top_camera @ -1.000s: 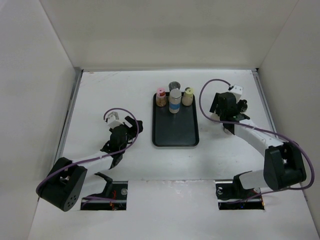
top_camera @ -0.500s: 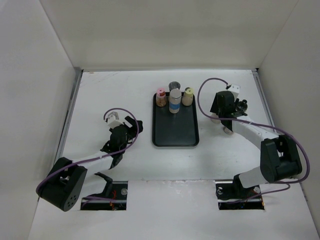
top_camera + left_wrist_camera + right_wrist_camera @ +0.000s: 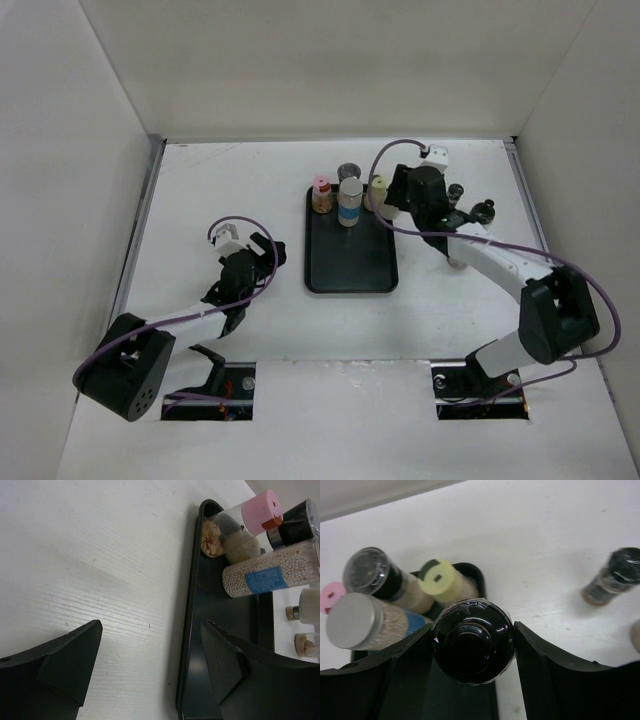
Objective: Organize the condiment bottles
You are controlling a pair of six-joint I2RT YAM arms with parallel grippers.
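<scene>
The held bottle [image 3: 472,640], with a glossy black domed lid, sits clamped between the right hand's [image 3: 393,203] two dark fingers [image 3: 405,672]. It hangs over the far right corner of the tray [image 3: 350,265], just beside the yellow-lid bottle [image 3: 377,190]. The right arm reaches far and leftward from its base, elbow out to the right, with a purple cable [image 3: 400,165] looping above the wrist.

From above, the held bottle shows its pale lower part beside the hand; the right wrist view shows it, seen lid-on. That view also shows the slot in the yellow lid, the clear-topped grey-lid bottle [image 3: 367,570] and the cylinder's [image 3: 352,620] flat silver cap. A dark-lid bottle [image 3: 614,580] stands apart on the counter [image 3: 230,180] to the right, blurred.

The pink-lid bottle [image 3: 322,190], grey-lid bottle, cylinder and yellow-lid bottle stand upright, clustered at the tray's far end. The left wrist view shows what fills them: white beads and a blue label in the cylinder, flaky tan and white grains in the pink-lid bottle. It also shows a pale-capped bottle [image 3: 309,605] past the tray's right rim.

The left hand [image 3: 262,250] is spread wide and empty, low over the counter left of the tray, its arm bent and angled rightward. The tray is flat, black and round-cornered with a raised rim; the counter is white with a fine grain.
</scene>
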